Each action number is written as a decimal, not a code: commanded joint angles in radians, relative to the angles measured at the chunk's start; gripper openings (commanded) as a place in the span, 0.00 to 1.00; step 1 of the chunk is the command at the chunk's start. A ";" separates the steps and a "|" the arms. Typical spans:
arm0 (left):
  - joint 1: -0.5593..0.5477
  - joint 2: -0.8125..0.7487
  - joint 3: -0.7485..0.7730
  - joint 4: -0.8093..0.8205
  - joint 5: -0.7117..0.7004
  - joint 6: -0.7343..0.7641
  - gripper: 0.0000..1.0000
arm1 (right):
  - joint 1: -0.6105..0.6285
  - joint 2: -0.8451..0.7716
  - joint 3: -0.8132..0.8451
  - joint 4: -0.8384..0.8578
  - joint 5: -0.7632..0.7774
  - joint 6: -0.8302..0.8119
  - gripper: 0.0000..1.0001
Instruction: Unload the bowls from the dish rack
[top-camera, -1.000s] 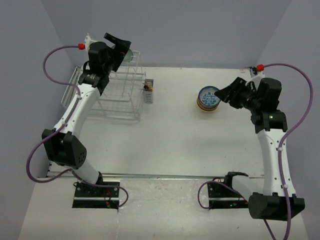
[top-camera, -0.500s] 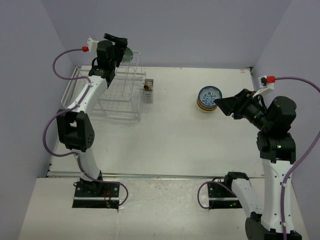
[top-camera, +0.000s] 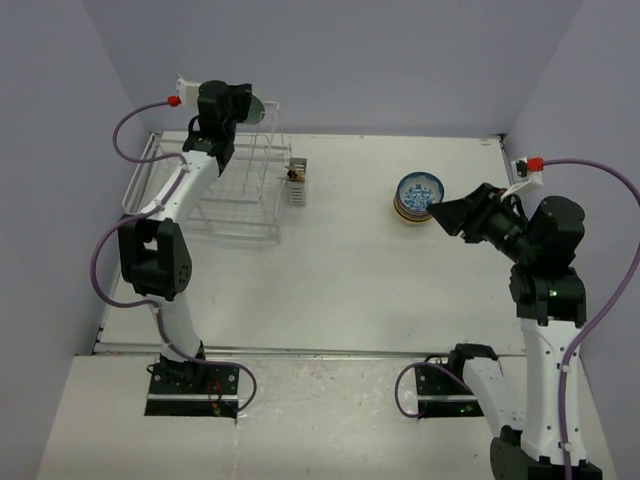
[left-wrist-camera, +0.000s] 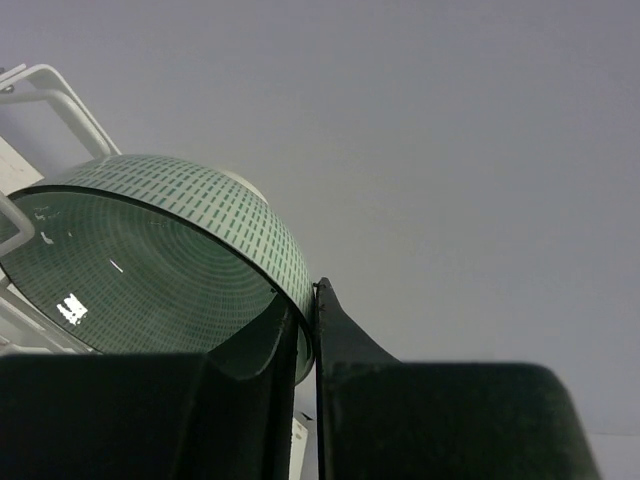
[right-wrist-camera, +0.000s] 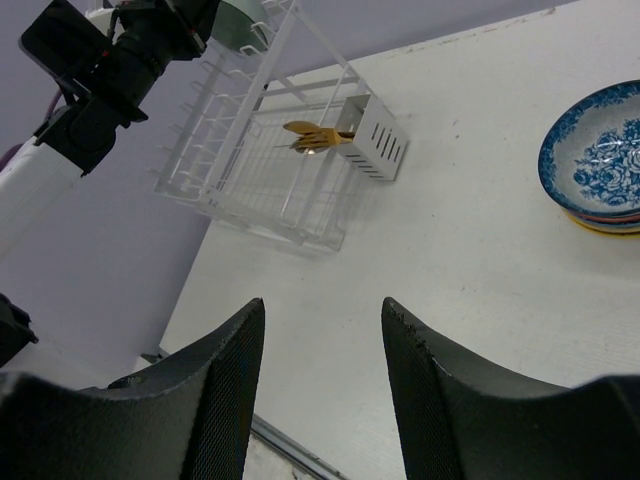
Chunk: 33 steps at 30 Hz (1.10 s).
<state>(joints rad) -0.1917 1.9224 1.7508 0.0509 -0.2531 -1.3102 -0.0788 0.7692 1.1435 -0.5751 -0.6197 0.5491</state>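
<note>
A pale green bowl (left-wrist-camera: 150, 270) stands on edge at the top of the white wire dish rack (top-camera: 235, 195). My left gripper (left-wrist-camera: 312, 300) is shut on its rim, one finger inside the bowl and one outside. The top view shows that gripper (top-camera: 240, 104) high over the rack's back, the green bowl (top-camera: 257, 108) just right of it. A stack of bowls topped by a blue-patterned one (top-camera: 419, 193) sits on the table at the right. Just right of the stack, my right gripper (top-camera: 442, 214) hangs open and holds nothing. Its wrist view takes in the rack (right-wrist-camera: 270, 160) and the blue-patterned bowl (right-wrist-camera: 600, 140).
A small grey cutlery cup (right-wrist-camera: 375, 135) on the rack's right end holds a golden fork (right-wrist-camera: 315, 135). Purple walls close in the table at the back and both sides. A purple cable (top-camera: 125, 140) loops left of the left arm.
The left gripper has closed onto the green bowl's rim and that arm's elbow has swung in. The right arm has drawn back a little from the stack, its jaws unchanged.
</note>
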 joint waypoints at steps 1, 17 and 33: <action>0.005 -0.062 -0.043 0.032 -0.077 -0.018 0.00 | 0.004 -0.011 0.015 0.017 0.001 -0.015 0.51; -0.041 -0.177 -0.028 0.247 -0.012 0.129 0.00 | 0.016 -0.008 0.038 0.007 -0.011 -0.032 0.52; -0.707 -0.390 -0.159 -0.192 0.186 1.155 0.00 | 0.014 0.016 0.088 -0.052 0.136 -0.081 0.83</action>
<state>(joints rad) -0.6903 1.6520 1.7027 0.0261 -0.0292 -0.4957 -0.0654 0.7864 1.1809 -0.5922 -0.5583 0.5034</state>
